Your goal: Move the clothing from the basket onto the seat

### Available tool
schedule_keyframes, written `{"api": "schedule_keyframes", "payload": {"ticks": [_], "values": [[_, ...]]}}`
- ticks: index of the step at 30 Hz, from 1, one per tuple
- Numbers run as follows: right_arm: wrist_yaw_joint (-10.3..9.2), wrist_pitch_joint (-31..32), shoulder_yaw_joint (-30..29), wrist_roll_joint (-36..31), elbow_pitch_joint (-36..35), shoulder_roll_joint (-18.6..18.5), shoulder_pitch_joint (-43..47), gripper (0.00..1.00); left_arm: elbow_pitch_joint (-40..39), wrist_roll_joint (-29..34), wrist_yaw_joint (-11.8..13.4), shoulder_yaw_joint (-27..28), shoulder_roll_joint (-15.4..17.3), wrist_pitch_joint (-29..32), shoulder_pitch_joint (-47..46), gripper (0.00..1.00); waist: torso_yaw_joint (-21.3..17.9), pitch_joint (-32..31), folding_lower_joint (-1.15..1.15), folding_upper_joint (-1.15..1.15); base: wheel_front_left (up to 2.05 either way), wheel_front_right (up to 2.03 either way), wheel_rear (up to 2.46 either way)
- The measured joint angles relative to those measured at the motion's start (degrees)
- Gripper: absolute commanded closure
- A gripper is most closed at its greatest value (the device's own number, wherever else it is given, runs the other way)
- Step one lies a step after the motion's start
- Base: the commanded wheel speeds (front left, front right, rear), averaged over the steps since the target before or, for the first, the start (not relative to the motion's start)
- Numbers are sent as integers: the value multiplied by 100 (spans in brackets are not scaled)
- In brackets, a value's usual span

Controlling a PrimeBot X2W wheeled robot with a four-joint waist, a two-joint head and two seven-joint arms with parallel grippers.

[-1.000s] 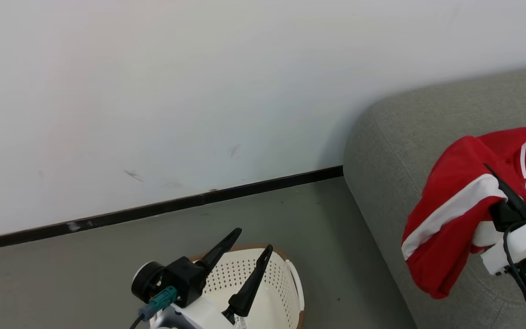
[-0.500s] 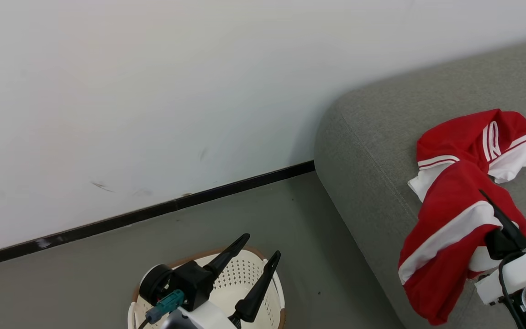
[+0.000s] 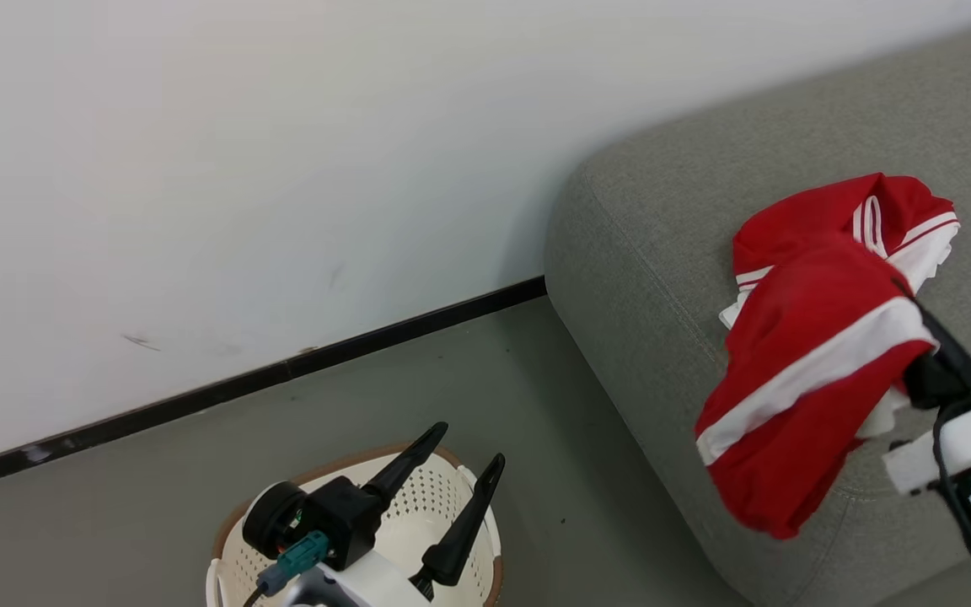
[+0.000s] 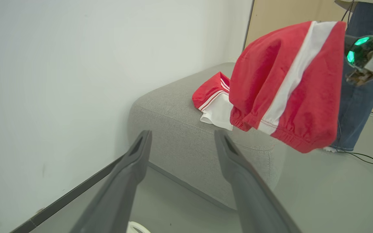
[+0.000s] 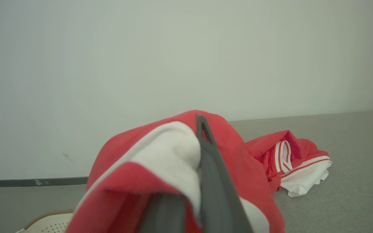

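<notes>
No readable text, label, brand or number anywhere.

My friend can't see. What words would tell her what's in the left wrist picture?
A red-and-white garment hangs from the right gripper over a grey sofa, where a second garment lies. The open left gripper points toward them, beside a white wall.

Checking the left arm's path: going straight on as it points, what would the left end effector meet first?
Probably the rounded end of the large grey woven-fabric sofa; depth is unclear.
</notes>
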Motion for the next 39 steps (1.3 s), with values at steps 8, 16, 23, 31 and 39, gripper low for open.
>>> {"api": "schedule_keyframes", "payload": {"ticks": [8,16,23,31,39], "values": [[0,253,-188,3,157,-176,-917,100,-215,32,90,78,94,65,-20,0,39,209,0,0,0,0,0],[0,641,-693,58,699,-393,-1946,100,-534,87,203,125,203,222,-47,0,158,498,0,0,0,0,0],[0,835,-1325,169,1386,-515,-2638,100,-821,349,247,112,452,444,-180,0,311,799,0,0,0,0,0],[-1,929,-1882,104,2157,-804,-3063,100,-1188,459,253,119,608,649,-381,0,543,1180,0,0,0,0,0],[0,861,-2240,-207,2548,-1077,-3298,100,-1480,583,265,122,764,848,-534,0,788,1552,0,0,0,0,0]]}}
